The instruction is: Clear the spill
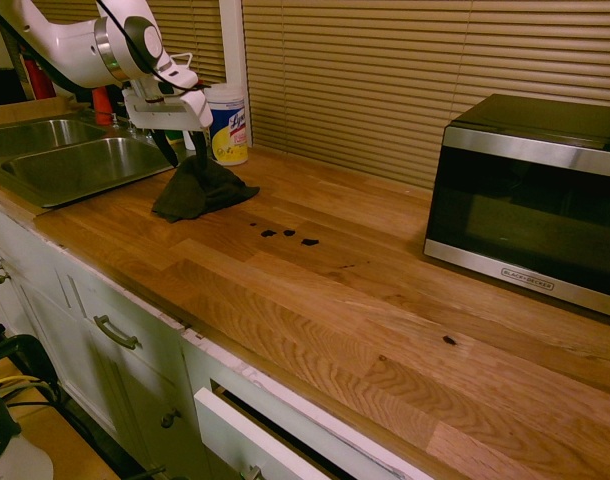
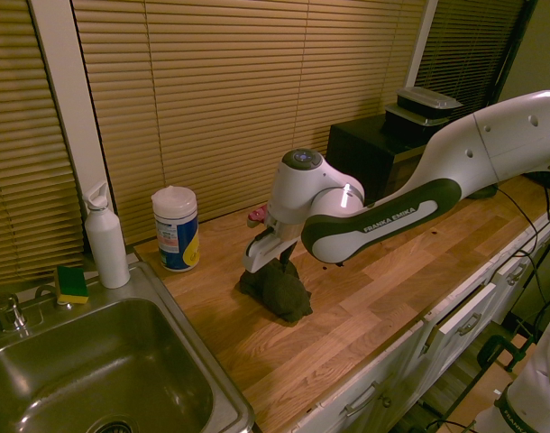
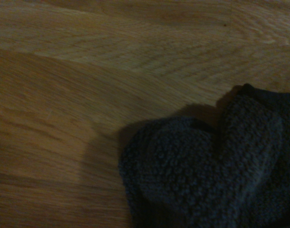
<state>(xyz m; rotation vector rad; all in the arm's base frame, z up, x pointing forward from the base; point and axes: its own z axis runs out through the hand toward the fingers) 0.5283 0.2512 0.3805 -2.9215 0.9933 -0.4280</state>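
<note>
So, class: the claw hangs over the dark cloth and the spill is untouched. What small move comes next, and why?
Probably lower the open claw onto the cloth's peak and close. The cloth sits bunched on the counter, apart from the spill, so it must be gripped before wiping.

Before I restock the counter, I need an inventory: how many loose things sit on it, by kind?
Dark cloth: 1
Wipes canister: 1
White bottle: 1
Sponge: 1
Microwave: 1
Spill blotches: 5
Total: 10
</note>
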